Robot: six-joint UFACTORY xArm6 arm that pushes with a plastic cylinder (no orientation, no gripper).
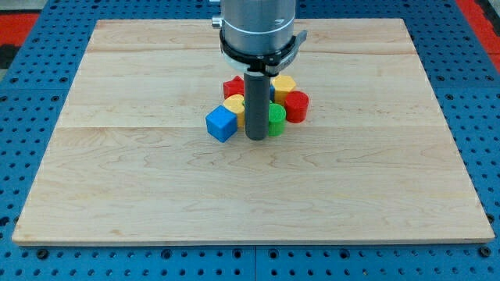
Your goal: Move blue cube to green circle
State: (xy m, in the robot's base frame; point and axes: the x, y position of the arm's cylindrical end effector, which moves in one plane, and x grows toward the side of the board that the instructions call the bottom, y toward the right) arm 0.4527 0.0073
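Note:
The blue cube [221, 123] lies near the middle of the wooden board, at the left of a tight cluster of blocks. The green circle [276, 119] sits at the cluster's lower right, partly hidden behind the rod. My tip [255, 138] rests on the board between them, just right of the blue cube and touching or almost touching the green circle's left side. The rod hides the cluster's middle.
The cluster also holds a yellow block [234, 104] behind the blue cube, a red block [233, 86] at the back left, a yellow block [283, 83] at the back right and a red cylinder [296, 106] at the right. The board's edges [250, 240] border a blue pegboard.

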